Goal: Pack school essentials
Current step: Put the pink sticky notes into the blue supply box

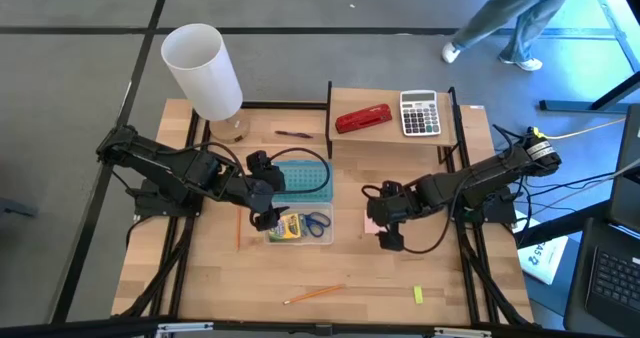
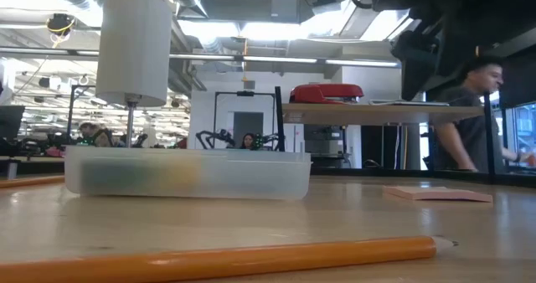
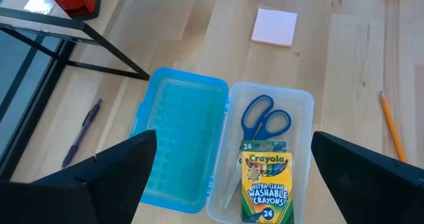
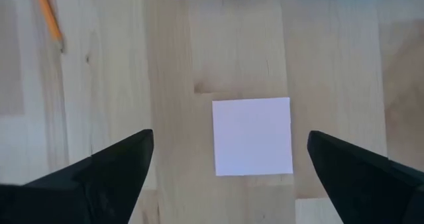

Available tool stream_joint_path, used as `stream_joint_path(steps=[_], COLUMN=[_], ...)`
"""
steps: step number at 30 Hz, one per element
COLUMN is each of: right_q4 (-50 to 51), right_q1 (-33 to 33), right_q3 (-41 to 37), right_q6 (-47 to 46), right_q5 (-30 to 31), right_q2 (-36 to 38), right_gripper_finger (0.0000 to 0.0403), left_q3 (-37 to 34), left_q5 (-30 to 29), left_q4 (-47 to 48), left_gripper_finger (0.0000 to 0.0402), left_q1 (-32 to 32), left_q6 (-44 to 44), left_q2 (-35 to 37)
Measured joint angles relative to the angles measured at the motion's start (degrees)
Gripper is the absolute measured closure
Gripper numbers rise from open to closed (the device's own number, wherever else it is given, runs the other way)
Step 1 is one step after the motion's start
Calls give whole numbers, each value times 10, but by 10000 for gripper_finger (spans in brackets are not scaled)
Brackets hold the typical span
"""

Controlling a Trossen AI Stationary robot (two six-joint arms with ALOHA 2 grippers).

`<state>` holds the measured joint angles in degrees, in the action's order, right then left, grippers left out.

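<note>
Left gripper (image 1: 268, 218) hangs right over the clear box (image 3: 301, 105), fingers spread wide, holding nothing. The crayon box (image 3: 266, 187) and blue-handled scissors (image 3: 264, 118) sit inside it. Right gripper (image 4: 228, 154) is spread too, straight above the pink sticky-note pad (image 4: 252, 136) on the table, apparently not touching it. One orange pencil (image 1: 313, 294) lies near the front edge.

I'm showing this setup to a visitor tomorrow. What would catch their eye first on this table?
Probably the open pencil case at the table's middle: its blue lid lies flat, and the clear tray holds the crayon box and blue-handled scissors. The left gripper hangs open above it, while the open right gripper hangs over the pink sticky-note pad. A tall white cylinder stands at the far left corner.
</note>
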<state>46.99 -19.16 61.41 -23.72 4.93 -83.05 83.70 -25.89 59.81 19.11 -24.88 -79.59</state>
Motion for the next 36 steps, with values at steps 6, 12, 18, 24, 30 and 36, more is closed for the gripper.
stream_joint_path(steps=[6,12,18,24,30,36], right_q4=[4,0,-59,-96,-136,-148], right_q1=[0,-4,-5,-5,-3,15], right_q3=[0,-7,-53,-94,-139,-164], right_q6=[-7,21,45,32,46,69], right_q5=[-7,7,0,0,18,21], right_q2=[0,-7,-13,-13,-13,-13], right_gripper_finger=[3,3,3,3,3,3], left_q3=[0,0,0,0,0,0], left_q5=[0,0,0,0,0,0], left_q4=[0,0,0,-1,-1,-1], left_gripper_finger=[5,5,5,5,5,5], left_q1=[0,0,0,0,0,0], left_q6=[0,0,0,0,0,0], left_q2=[0,0,0,0,0,0])
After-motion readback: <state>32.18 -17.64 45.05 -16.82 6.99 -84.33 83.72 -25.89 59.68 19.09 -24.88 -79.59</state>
